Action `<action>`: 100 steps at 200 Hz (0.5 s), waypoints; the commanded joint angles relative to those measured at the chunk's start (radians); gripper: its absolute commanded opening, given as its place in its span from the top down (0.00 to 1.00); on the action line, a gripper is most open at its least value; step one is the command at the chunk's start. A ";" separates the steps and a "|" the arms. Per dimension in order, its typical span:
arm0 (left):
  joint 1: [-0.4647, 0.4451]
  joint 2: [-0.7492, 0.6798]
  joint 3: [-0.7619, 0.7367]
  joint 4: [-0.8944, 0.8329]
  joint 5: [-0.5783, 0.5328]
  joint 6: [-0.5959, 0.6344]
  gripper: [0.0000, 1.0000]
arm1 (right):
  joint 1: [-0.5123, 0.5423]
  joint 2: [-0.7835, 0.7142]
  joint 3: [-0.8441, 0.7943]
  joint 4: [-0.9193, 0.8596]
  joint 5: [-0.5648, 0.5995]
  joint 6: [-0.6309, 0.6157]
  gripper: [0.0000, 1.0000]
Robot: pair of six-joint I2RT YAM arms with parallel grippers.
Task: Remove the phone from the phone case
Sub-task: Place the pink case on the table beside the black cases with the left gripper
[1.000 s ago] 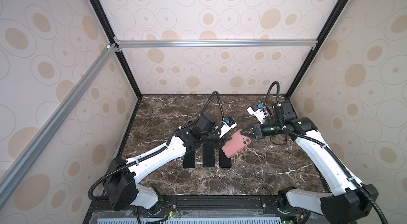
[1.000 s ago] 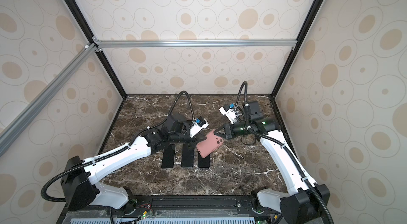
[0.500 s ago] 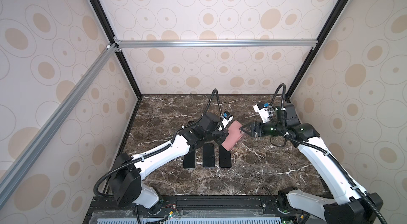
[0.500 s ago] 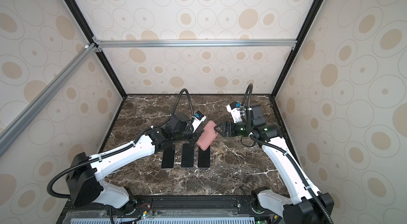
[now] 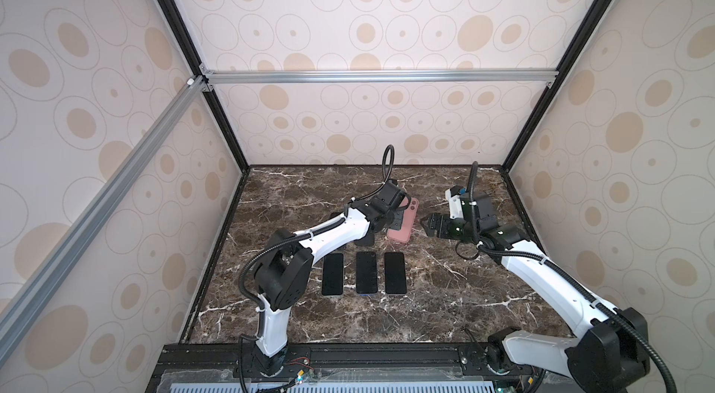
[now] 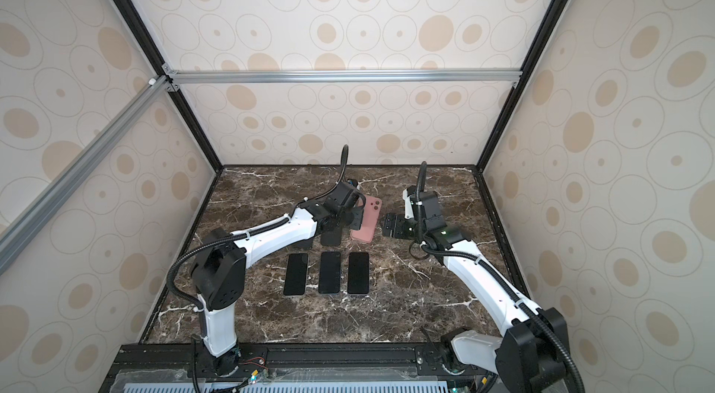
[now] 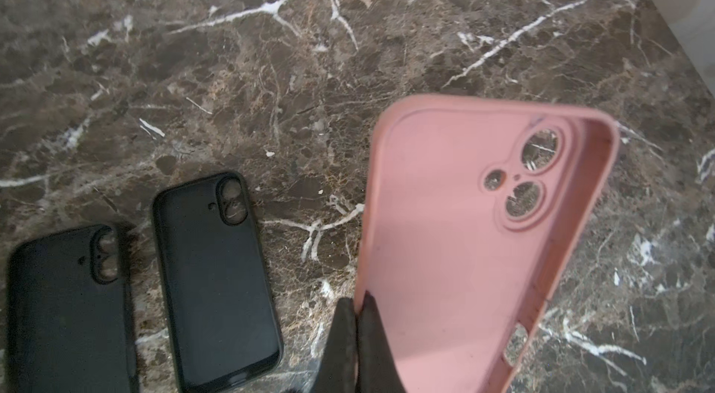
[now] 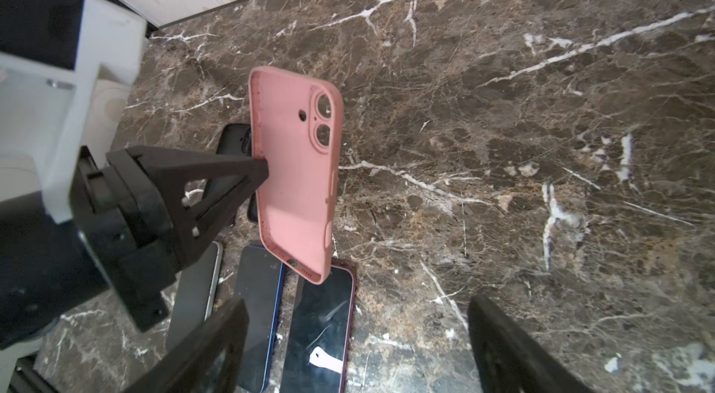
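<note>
- Pink soft-rubber phone case (image 7: 456, 236): empty, with marble showing through its lens holes. It is held tilted above the worktop, over the far end of the phone row.
- Maroon-edged phone (image 8: 321, 333): out of the case, flat and screen up. It ends a row of three, on the right arm's side.
- Left claw (image 7: 358, 302): pinched tight on one long side wall of the pink case.
- Right claw (image 8: 354, 308): spread wide and holding nothing, near the case but apart from it.
- Blue-edged phone (image 8: 259, 313) and silver-edged phone (image 8: 193, 286): the rest of the row, screens up.
- Two black phone cases (image 7: 216, 275): empty, lying side by side.
- Brown marble worktop (image 5: 445, 294): carries everything above.
- Step, as judged: the phone is extracted, and the empty case is now being put away.
- Next move, as judged: lower the case onto bare worktop beside the black cases, clear of the screens, then release.
</note>
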 commanded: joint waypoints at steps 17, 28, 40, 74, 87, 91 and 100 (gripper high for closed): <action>0.056 0.122 0.139 -0.127 0.033 -0.124 1.00 | 0.016 0.031 -0.012 0.055 0.062 0.011 0.08; 0.067 0.143 0.148 -0.117 0.062 -0.139 1.00 | 0.018 0.039 -0.006 0.045 0.063 0.000 0.08; 0.081 0.174 0.171 -0.129 0.093 -0.151 1.00 | 0.024 0.042 -0.004 0.037 0.073 -0.013 0.07; 0.091 0.223 0.193 -0.144 0.114 -0.162 1.00 | 0.026 0.039 -0.015 0.028 0.090 -0.024 0.07; 0.094 0.233 0.195 -0.140 0.121 -0.164 1.00 | 0.026 0.039 -0.022 0.028 0.085 -0.023 0.07; 0.093 0.235 0.194 -0.139 0.123 -0.164 1.00 | 0.027 0.039 -0.024 0.026 0.084 -0.023 0.07; 0.097 0.242 0.194 -0.137 0.127 -0.171 1.00 | 0.026 0.040 -0.027 0.021 0.082 -0.025 0.07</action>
